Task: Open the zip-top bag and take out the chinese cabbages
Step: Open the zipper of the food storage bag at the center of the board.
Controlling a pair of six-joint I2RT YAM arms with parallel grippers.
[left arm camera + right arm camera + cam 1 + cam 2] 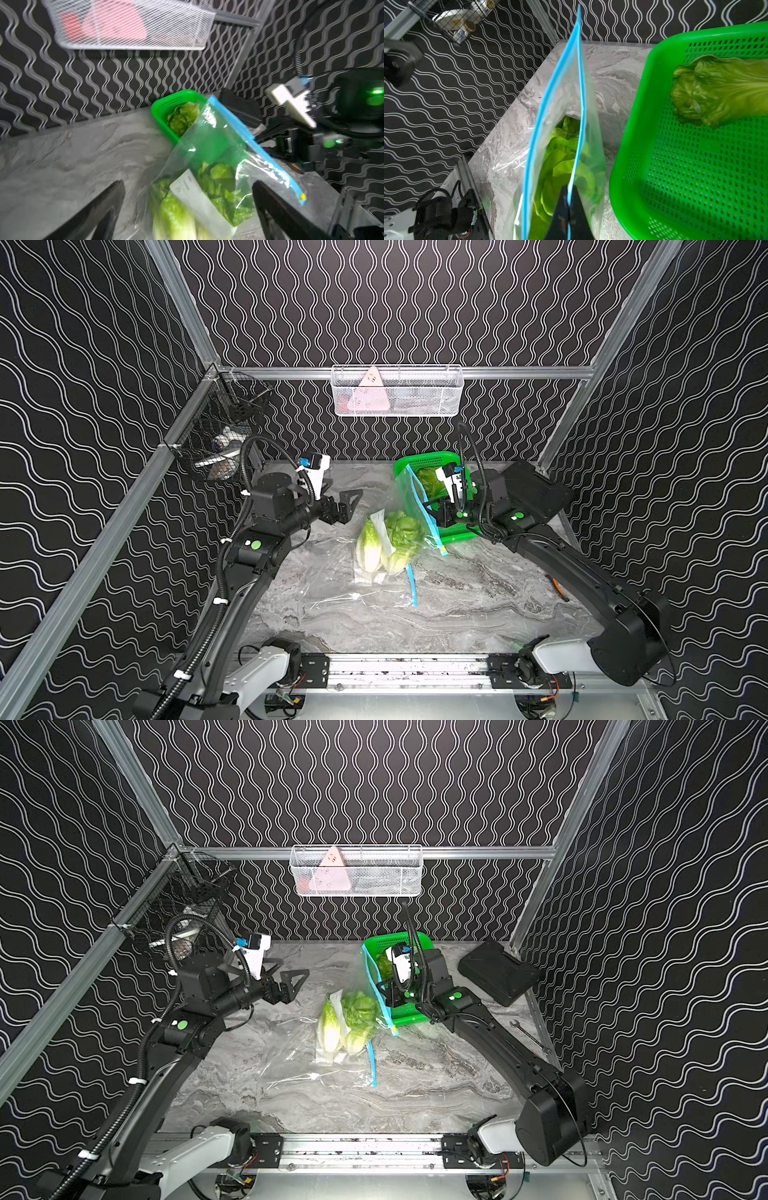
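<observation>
The clear zip-top bag [405, 495] with a blue zip strip lies mid-table, its mouth parted and one lip lifted toward the green mesh basket [419, 458]. My right gripper [568, 189] is shut on that raised blue lip [579, 83]; it also shows in a top view [380, 986]. Two chinese cabbages [368, 545] [401, 531] lie inside the bag beside a white label [193, 195]. Another cabbage [720, 89] rests in the basket. My left gripper [349, 508] hovers open just left of the bag, its fingers [108, 199] spread wide high above the table.
A white wire basket [397, 391] hangs on the back wall and a black wire basket [220, 427] on the left rail. A black case [496, 971], a wrench [525, 1031] and an orange-handled tool [557, 587] lie along the right edge.
</observation>
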